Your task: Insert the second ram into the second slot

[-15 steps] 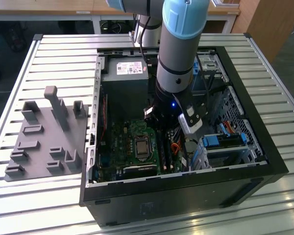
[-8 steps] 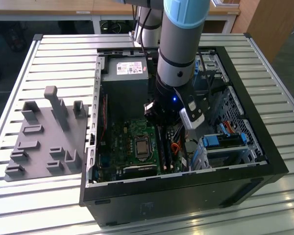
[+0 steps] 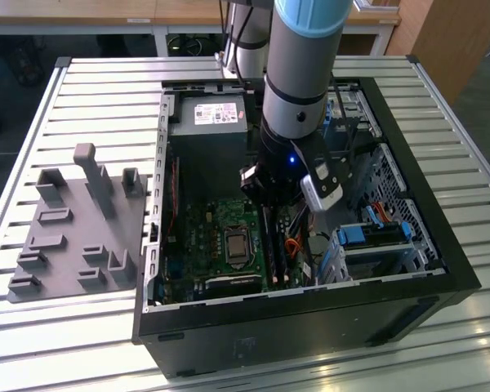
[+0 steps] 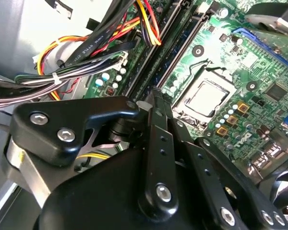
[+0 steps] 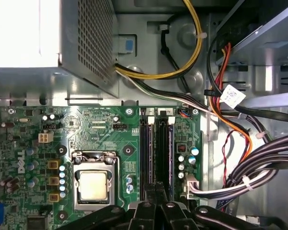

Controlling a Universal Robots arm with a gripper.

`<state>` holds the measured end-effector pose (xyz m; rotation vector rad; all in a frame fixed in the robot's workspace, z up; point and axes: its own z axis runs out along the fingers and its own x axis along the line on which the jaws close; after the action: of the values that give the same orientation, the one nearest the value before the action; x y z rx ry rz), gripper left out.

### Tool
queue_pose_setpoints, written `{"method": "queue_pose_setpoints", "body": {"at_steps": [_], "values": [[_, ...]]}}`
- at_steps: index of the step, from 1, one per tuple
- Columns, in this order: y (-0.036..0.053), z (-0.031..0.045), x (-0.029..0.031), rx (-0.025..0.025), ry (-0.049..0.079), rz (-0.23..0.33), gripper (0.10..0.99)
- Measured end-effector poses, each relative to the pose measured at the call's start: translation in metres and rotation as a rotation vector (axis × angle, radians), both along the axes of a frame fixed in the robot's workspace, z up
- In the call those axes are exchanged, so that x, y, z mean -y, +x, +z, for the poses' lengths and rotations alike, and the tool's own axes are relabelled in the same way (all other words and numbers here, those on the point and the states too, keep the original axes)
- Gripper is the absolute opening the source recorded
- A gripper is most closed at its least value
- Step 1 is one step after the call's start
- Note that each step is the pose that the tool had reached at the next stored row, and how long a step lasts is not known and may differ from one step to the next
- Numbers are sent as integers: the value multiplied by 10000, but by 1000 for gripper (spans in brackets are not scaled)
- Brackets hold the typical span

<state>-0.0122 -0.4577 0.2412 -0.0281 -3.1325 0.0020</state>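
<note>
The gripper [image 5: 156, 191], its black fingers [image 4: 156, 115] pressed together, sits low inside the open computer case [image 3: 408, 278], over the motherboard's memory slots [image 5: 156, 153]. The second ram [image 5: 163, 158] appears as a thin dark strip seated on edge in a slot, its long axis running away from the fingertips toward the case wall, parallel to its neighbour. The processor socket [image 5: 93, 184] lies on one side and cable bundles [image 5: 249, 177] crowd the other.

Glossy black plastic gripper [image 4: 153, 103] links (shiny screws) above a green motherboard [image 5: 101, 139].
</note>
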Motion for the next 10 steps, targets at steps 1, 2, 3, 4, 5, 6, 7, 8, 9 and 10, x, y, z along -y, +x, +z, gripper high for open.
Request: {"method": "queue_pose_setpoints", "body": {"at_steps": [1,2,3,4,5,6,7,8,9,10], "values": [[0,7,0,-1,-1,0,106],[0,12,0,-1,-1,0,106],[0,20,0,-1,-1,0,106],[0,32,0,-1,-1,0,106],[0,44,0,-1,-2,0,106],[0,55,0,-1,-2,0,106],[0,69,0,-1,-3,0,106],[0,83,0,-1,-2,0,106],[0,95,0,-1,-1,0,106],[0,104,0,-1,-2,0,106]]}}
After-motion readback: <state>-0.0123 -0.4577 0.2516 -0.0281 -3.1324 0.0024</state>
